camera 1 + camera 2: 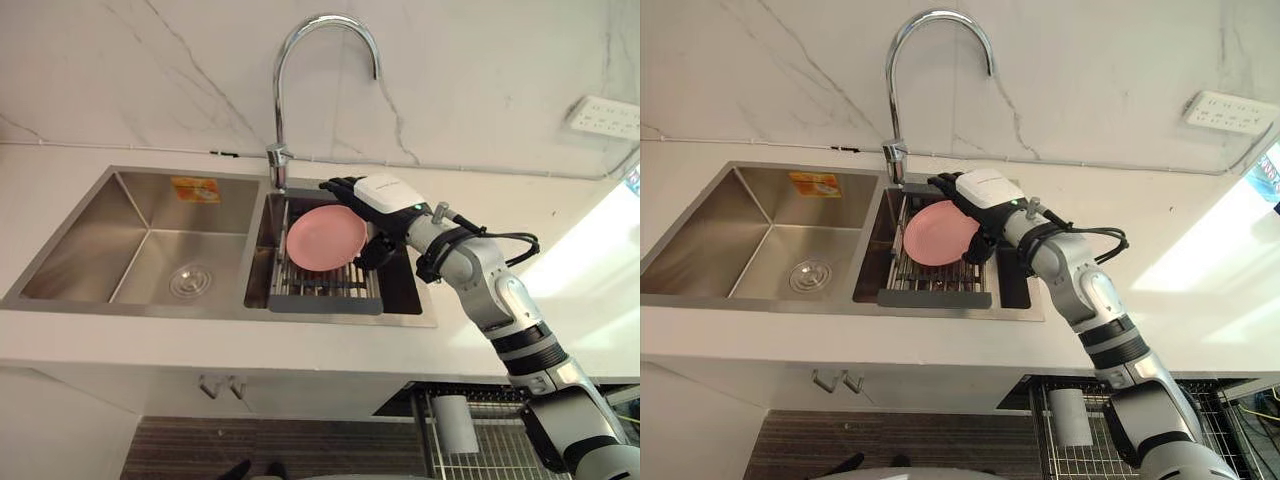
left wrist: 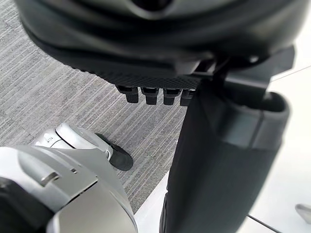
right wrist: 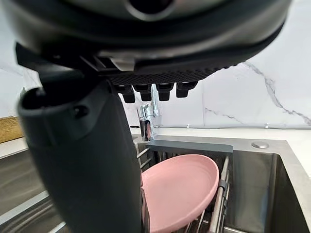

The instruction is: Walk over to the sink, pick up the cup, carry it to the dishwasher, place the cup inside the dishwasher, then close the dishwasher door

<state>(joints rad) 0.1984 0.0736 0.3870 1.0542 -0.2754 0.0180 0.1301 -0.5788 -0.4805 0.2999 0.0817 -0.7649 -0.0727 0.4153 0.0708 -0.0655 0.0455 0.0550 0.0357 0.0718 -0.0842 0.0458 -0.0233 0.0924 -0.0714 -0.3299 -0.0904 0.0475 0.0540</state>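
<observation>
Pink plate [image 1: 325, 238] tilted on the rack [image 1: 300, 287] in the sink [image 1: 90, 240].

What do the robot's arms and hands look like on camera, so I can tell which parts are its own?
The right arm is silver-grey, built of rounded segments with black bands at the joints. The right hand is dark, with a white cover on its back. The left hand is a dark, textured bulk with a thick smooth thumb beside a row of blocky fingers.

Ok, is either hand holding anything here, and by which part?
Nothing is held. The right hand hangs open over the pink plate in the sink rack, fingers not closed on it; the left hand is empty.
</observation>
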